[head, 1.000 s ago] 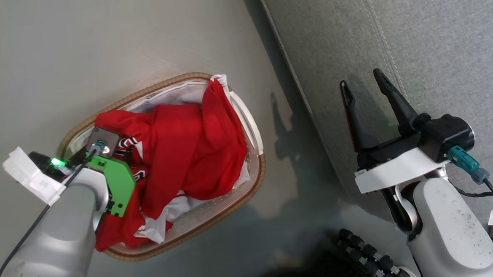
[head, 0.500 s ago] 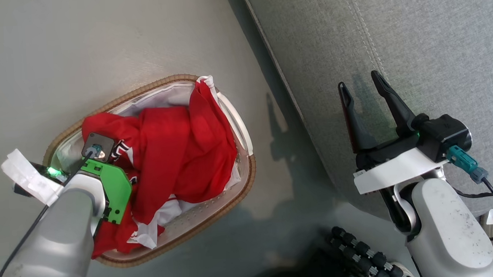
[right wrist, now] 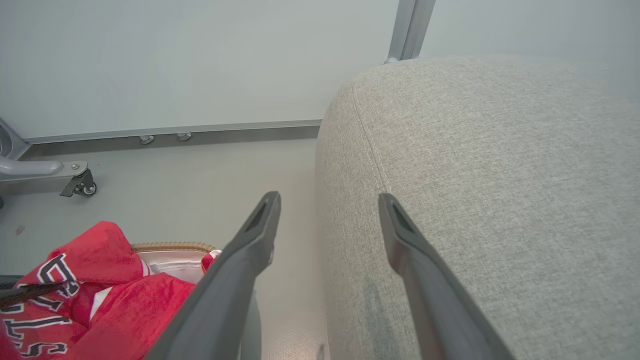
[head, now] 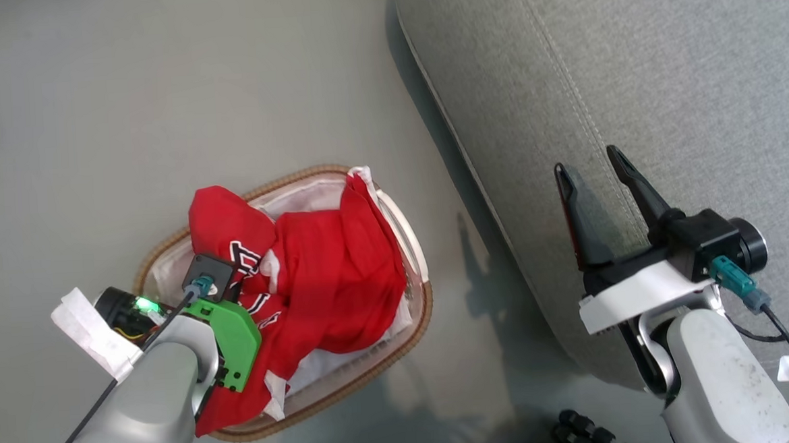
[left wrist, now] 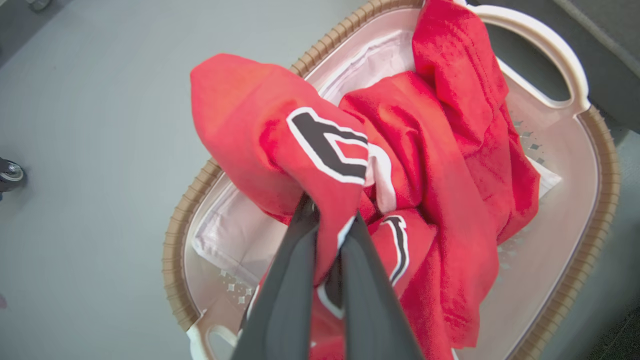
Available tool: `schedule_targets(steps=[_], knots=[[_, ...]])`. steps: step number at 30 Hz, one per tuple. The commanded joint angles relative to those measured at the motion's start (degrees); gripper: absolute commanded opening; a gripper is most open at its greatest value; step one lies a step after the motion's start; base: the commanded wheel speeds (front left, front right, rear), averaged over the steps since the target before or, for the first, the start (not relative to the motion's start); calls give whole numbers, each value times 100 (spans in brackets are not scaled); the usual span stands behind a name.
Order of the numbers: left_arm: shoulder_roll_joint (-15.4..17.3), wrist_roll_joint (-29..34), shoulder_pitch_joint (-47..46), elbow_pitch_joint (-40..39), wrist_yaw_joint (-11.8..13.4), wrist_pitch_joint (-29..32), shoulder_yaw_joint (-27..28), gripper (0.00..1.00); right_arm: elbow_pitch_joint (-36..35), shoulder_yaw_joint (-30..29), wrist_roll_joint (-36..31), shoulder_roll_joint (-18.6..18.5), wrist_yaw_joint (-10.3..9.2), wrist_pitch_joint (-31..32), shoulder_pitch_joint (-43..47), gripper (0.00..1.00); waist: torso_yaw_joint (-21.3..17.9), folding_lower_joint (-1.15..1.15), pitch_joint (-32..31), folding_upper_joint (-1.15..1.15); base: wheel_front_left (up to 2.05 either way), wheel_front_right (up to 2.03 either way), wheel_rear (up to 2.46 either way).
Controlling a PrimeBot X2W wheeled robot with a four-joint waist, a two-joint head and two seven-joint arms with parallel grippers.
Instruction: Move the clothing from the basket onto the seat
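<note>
The clothing lies in the basket (head: 421, 312), a white oval one with a brown woven rim, on the floor. My left gripper (left wrist: 330, 215) is shut on a fold of the red lettered jersey (left wrist: 260, 125) and holds it bunched up above the basket. The plain red garment (left wrist: 450, 150) is draped beside it, over the white liner (left wrist: 225, 235). In the head view the left wrist covers the fingers, and the jersey (head: 229, 227) rises past it. My right gripper (head: 586, 159) is open, with nothing between its fingers, over the rounded edge of the grey seat (head: 629, 67).
Bare grey floor surrounds the basket, with a narrow strip between it and the seat. A metal leg with a caster (right wrist: 80, 185) stands by the far wall. A black wheel with rollers shows at the bottom edge near my right arm.
My left gripper has shut on the jersey and pulled a fold of it upward. The head camera has shifted, so the basket shows lower. The right gripper stays open.
</note>
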Motion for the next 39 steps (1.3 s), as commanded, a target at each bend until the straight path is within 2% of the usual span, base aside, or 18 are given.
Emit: schedule_targets(steps=[1, 7, 15, 21, 30, 39], knots=[[-38, -49, 102, -65, 1, -76, -40, 0, 44, -43, -88, -23, -2, -12, 154, 100, 362, 0, -725, 0, 0, 0, 0], [-63, -65, 148, -396, 1, -307, -204, 0, 135, -71, -301, -24, -2, -12, 478, 100, 638, 0, -1547, 0, 0, 0, 0], [159, 76, -25, -1119, 1, -384, -342, 0, 256, -33, -478, -23, -2, -12, 979, 100, 865, 0, -2603, 0, 0, 0, 0], [372, 160, -237, -1789, 1, -386, -303, 0, 342, 58, -551, -23, -2, -12, 1284, 100, 888, 0, -3195, 0, 0, 0, 0], [559, 237, -809, -2668, 53, -387, -161, 0, 322, 212, -629, -22, -2, -12, 1201, 100, 851, 0, -3476, 0, 0, 0, 0], [451, 274, -1254, -3085, 35, -124, -293, 0, 444, 820, -606, -21, -2, -12, 740, 100, 981, 0, -3595, 0, 0, 0, 0]])
